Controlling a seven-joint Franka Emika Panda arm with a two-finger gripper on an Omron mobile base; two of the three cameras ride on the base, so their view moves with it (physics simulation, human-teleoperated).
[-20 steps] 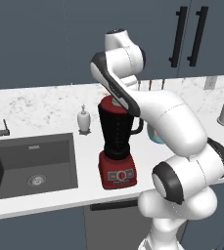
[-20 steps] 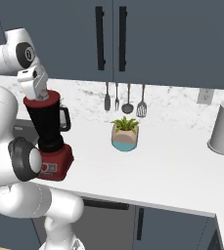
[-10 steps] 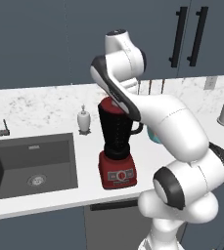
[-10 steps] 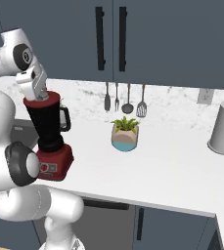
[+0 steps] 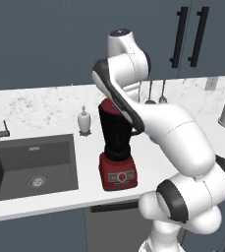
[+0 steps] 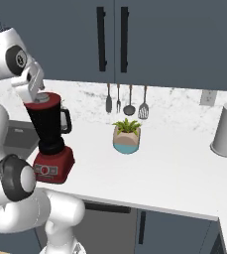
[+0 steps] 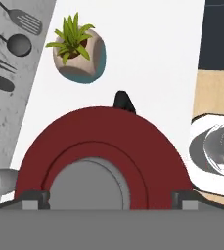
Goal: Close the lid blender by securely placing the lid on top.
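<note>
Red lid (image 7: 103,146) caps the blender (image 6: 49,136); no lettering is legible.

The lid (image 7: 103,161) looks matt red plastic – its centre cap smooth grey; the blender (image 5: 116,147) jar, glossy black; the counter (image 6: 184,163) plain white.

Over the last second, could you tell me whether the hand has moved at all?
Yes. In the right base view the hand has lifted slightly, measured against the blender, and the red lid sits on the jar's rim.
</note>
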